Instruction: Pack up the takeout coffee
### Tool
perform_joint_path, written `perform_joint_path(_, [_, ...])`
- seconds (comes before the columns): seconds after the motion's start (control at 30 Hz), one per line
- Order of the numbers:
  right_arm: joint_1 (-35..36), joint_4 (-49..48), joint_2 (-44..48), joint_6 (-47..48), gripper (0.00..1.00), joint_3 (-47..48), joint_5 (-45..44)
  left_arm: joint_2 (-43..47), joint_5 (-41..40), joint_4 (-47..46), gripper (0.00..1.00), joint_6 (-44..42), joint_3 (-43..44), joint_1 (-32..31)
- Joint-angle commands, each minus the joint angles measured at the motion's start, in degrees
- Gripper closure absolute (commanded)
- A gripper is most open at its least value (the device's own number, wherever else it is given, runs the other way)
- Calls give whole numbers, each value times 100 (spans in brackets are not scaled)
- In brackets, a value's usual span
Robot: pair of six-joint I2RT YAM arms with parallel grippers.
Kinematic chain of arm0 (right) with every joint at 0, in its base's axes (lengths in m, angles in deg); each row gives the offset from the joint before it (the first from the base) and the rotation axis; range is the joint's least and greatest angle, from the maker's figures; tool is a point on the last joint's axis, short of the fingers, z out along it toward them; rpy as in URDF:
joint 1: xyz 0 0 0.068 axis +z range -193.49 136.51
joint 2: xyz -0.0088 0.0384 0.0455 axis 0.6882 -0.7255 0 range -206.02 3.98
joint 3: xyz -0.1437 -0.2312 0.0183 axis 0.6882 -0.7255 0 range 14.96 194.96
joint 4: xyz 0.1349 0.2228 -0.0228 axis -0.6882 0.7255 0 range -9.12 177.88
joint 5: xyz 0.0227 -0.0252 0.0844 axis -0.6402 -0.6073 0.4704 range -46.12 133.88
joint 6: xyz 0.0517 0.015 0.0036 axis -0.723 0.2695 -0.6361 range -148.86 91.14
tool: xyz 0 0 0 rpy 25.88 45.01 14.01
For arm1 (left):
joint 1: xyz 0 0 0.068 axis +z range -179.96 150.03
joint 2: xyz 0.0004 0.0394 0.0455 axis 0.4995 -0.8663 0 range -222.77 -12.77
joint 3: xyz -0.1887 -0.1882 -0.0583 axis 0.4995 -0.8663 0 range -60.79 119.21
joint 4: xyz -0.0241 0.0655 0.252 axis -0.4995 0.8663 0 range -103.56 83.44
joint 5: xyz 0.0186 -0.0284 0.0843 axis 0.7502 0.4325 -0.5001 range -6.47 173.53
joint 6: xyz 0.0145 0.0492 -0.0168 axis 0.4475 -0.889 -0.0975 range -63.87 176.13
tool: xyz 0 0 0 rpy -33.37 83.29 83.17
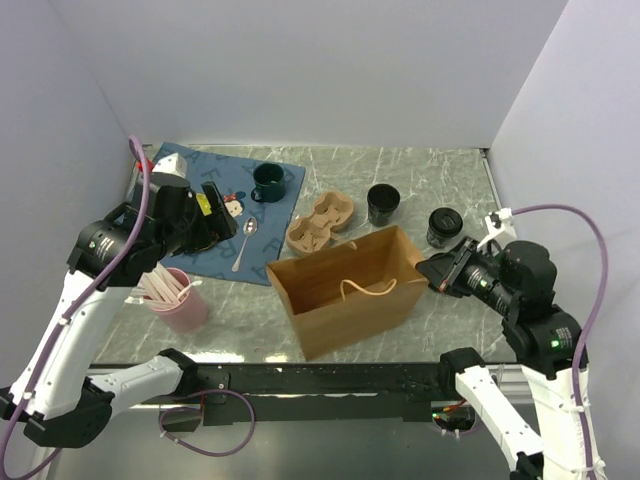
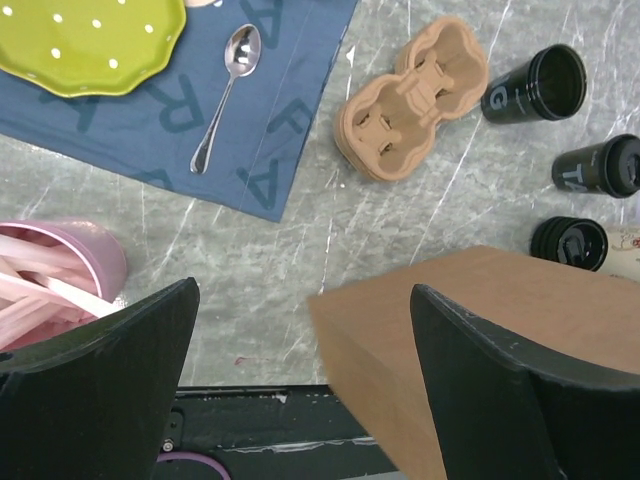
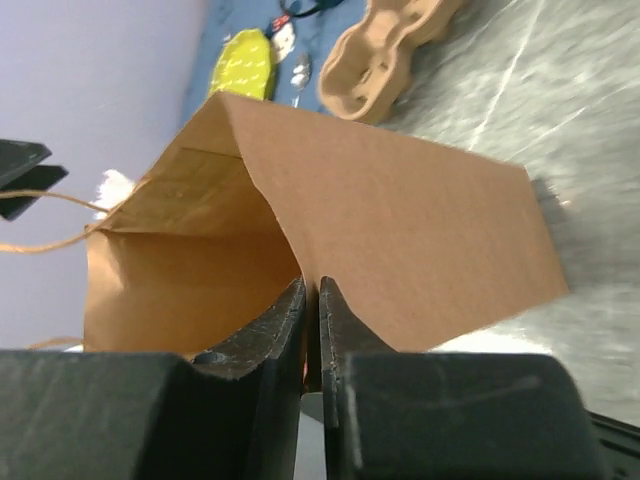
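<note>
The bag (image 1: pixel 350 290) stands by the table's (image 1: pixel 420 170) front edge, carrier (image 1: pixel 320 224) behind it, takeout coffee (image 1: pixel 444 226) behind its right end, mat (image 1: pixel 215 200) seemingly reaching the back-left corner.

The takeout coffee (image 1: pixel 443 226) is black, the bag (image 1: pixel 345 290) plain brown. The counter (image 1: pixel 440 175) is grey with white veins; the plate (image 2: pixel 90 40) is lime green, dotted white.

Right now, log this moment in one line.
left gripper open, empty | right gripper shut on paper bag rim | takeout coffee on table, unpacked
</note>
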Motion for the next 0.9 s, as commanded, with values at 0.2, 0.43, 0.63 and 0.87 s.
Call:
perform_joint_path(0.2, [36, 1248, -541, 1279, 80, 917, -628, -685, -38, -369, 10, -238, 272, 19])
perform_joint_path(0.43, [27, 1652, -856, 1788, 51, 1540, -312, -1572, -65, -1299, 12, -1011, 501, 10])
perform_joint_path(0.63, [27, 1670, -1261, 1860, 43, 2630, -144, -2670, -197, -1645, 16, -1452, 1340, -34])
perform_joint_path(0.87, [36, 1407, -1262, 1675, 41, 2815, -680, -4237, -277, -658, 21, 217, 3059, -209])
